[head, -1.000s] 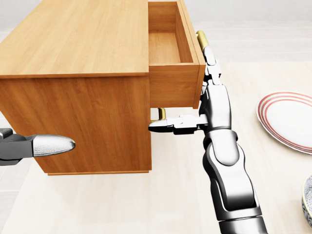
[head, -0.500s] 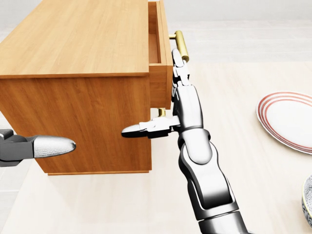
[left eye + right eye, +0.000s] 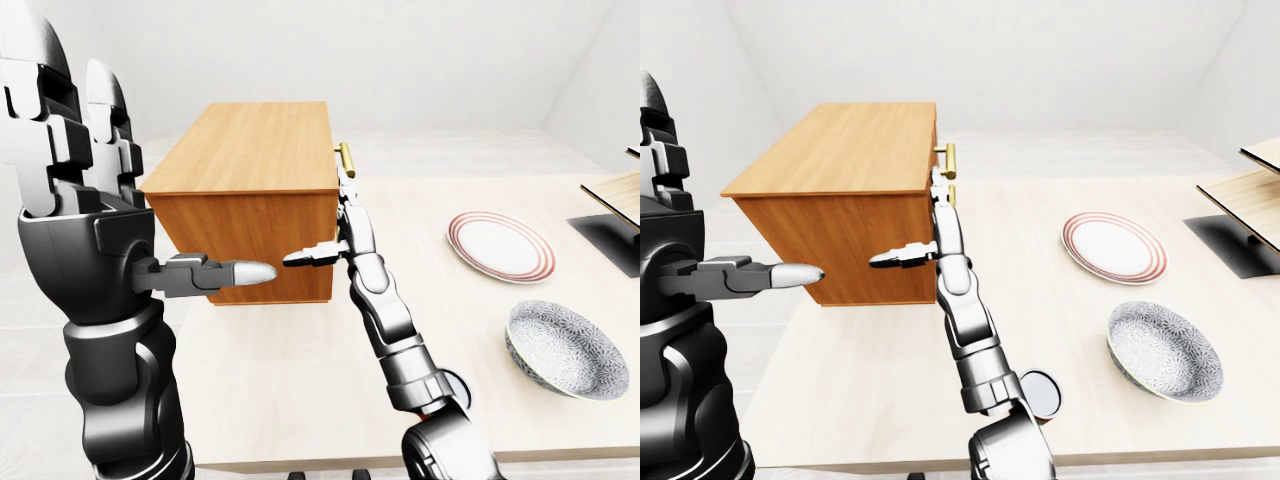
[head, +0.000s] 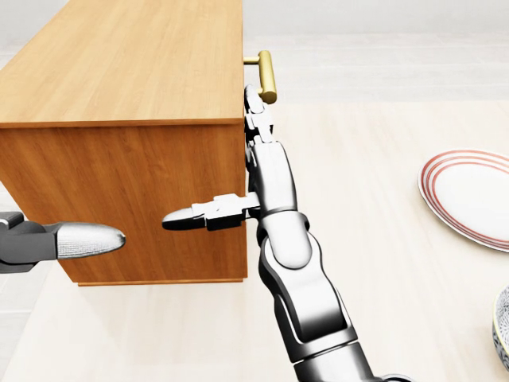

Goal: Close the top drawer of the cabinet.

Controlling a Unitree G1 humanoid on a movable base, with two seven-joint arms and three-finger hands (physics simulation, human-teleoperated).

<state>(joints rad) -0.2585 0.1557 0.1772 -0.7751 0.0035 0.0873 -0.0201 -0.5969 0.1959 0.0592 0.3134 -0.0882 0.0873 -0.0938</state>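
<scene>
Right hand (image 4: 253, 139): fingers straight, spread, flat against the wooden cabinet (image 4: 119, 119) beside its brass handle (image 4: 265, 76); thumb out, arm extended.

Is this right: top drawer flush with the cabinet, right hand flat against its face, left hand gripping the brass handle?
Not quite. The left hand grips nothing; in the head view it hovers open beside the cabinet. The brass handle is free. Top drawer flush, right hand against it: correct.

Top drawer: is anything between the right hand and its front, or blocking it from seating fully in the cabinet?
Nothing visible does. The right hand lies flat against the top drawer front just below the brass handle, and the drawer looks flush with the cabinet.
</scene>
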